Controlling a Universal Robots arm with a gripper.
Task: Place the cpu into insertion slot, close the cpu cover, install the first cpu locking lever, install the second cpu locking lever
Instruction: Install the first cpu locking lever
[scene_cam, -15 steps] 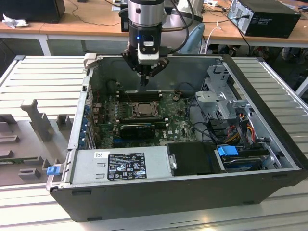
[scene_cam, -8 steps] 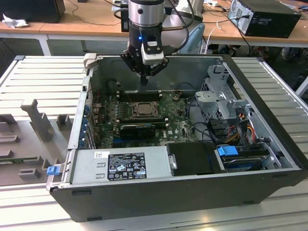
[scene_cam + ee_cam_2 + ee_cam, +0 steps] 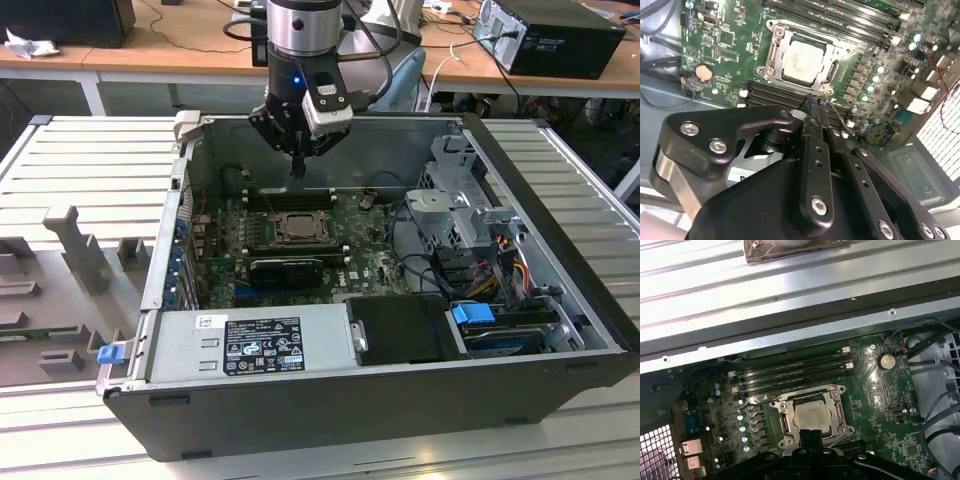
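- A ribbed metal desk (image 3: 90,160) carries an open dark computer case (image 3: 300,410), which lies on its side with its inside facing up.
- A green motherboard (image 3: 370,262) covers the case floor. In the exterior view a grey power supply (image 3: 250,345) sits along the near wall, and drive bays with bundled cables stand at the exterior view's right.
- The robot arm comes down from above the far wall of the case. Its black end effector (image 3: 297,168) hangs over the motherboard with its fingers (image 3: 816,107) pressed together and nothing between them. The tips point down and are clear of the socket.
- Long black memory slots (image 3: 790,372) run between the far wall and the socket, below the fingertips in the exterior view.
- The cpu cover (image 3: 774,52), a thin silver frame, lies flat over the socket in both wrist views. It cannot be told whether the locking levers are latched.
- The insertion slot (image 3: 832,73) sits near the middle of the motherboard, and its dark edge shows inside the frame.
- The cpu (image 3: 802,57) rests in the insertion slot, its pale metal top showing through the cover's window.
- A round coin cell (image 3: 886,360) sits on the motherboard, well apart from the socket.
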